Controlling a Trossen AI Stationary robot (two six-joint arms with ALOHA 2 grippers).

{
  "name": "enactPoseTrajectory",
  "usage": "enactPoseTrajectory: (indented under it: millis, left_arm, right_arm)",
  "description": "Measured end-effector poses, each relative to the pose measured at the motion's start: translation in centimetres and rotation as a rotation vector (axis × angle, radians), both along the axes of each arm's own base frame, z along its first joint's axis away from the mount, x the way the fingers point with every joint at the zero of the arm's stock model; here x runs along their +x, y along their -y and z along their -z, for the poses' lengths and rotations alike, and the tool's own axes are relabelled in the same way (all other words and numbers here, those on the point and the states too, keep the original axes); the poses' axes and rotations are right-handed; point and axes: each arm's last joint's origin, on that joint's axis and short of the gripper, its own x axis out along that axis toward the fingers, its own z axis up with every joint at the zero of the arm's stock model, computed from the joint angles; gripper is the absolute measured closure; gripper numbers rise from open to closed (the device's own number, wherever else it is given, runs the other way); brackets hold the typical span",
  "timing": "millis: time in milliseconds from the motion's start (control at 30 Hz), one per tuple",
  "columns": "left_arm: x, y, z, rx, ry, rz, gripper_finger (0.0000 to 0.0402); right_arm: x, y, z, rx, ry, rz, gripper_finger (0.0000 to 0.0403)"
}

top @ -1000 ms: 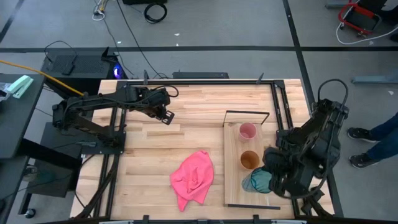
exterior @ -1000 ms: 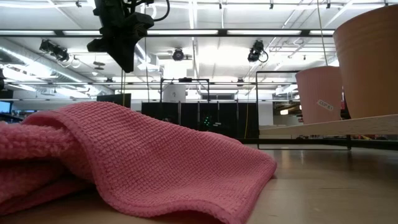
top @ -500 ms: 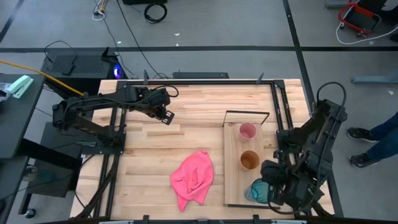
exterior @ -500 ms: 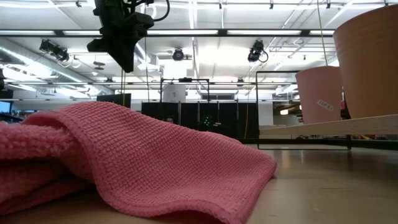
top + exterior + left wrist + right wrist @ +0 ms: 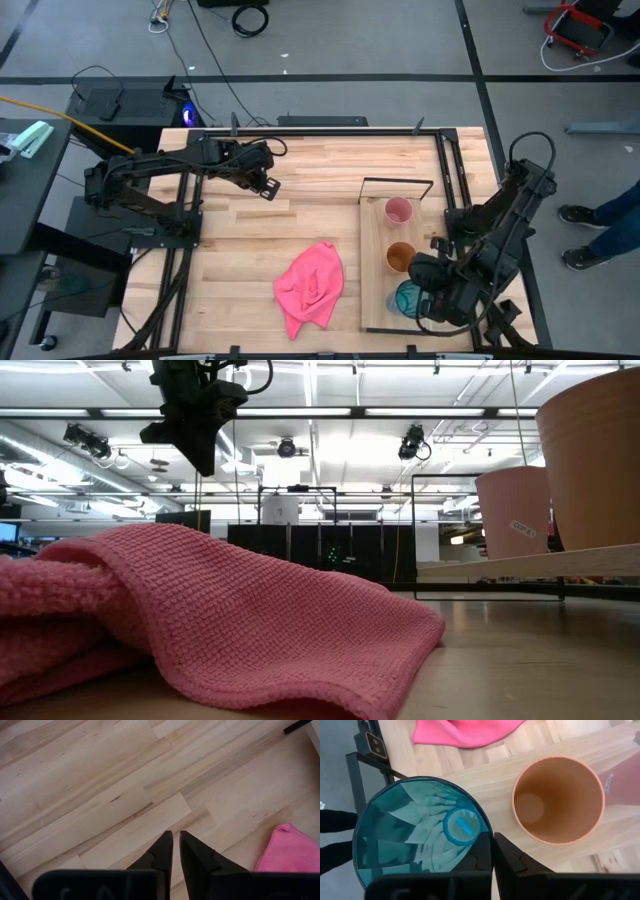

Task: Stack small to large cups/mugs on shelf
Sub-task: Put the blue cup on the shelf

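We see the right hand [image 5: 492, 851] closed above the translucent teal-blue cup [image 5: 420, 832], partly cut off, beside the orange-brown cup [image 5: 559, 800]; the left hand [image 5: 175, 851] hovers closed over the counter [image 5: 100, 795].

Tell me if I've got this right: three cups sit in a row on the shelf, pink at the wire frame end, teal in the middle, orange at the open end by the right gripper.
Not quite: the high view shows the orange cup in the middle and the teal cup at the open end, by the right gripper. The pink cup does sit at the wire frame end of the shelf.
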Motion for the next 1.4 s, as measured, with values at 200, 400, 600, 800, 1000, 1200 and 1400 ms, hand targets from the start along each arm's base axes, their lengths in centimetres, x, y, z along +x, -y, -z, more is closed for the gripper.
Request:
enactPoseTrajectory:
  millis: [200, 400, 600, 800, 1000, 1200, 1400]
  left_arm:
    - [0.0, 0.0, 0.0, 0.0, -0.001, 0.001, 0.0362]
    - [0.0, 0.0, 0.0, 0.0, -0.001, 0.001, 0.0367]
    - [0.0, 0.0, 0.0, 0.0, -0.001, 0.001, 0.0362]
    - [0.0, 0.0, 0.0, 0.0, -0.001, 0.001, 0.0366]
    - [0.0, 0.0, 0.0, 0.0, -0.001, 0.002, 0.0372]
    - [0.0, 0.0, 0.0, 0.0, -0.001, 0.002, 0.0367]
    - [0.0, 0.0, 0.0, 0.0, -0.001, 0.002, 0.0363]
  right_arm:
    - [0.8, -0.1, 0.5, -0.022, -0.015, -0.029, 0.04]
    - [1.1, -0.5, 0.9, -0.008, -0.038, -0.052, 0.04]
    - [1.0, -0.7, 1.1, -0.004, -0.053, -0.06, 0.04]
    - [1.3, -1.1, 1.6, -0.016, -0.068, -0.076, 0.04]
    - [1.7, -1.5, 2.2, -0.023, -0.08, -0.09, 0.0399]
    - [1.7, -1.6, 2.2, -0.018, -0.076, -0.087, 0.0398]
    - [1.7, -1.6, 2.2, -0.02, -0.075, -0.087, 0.0378]
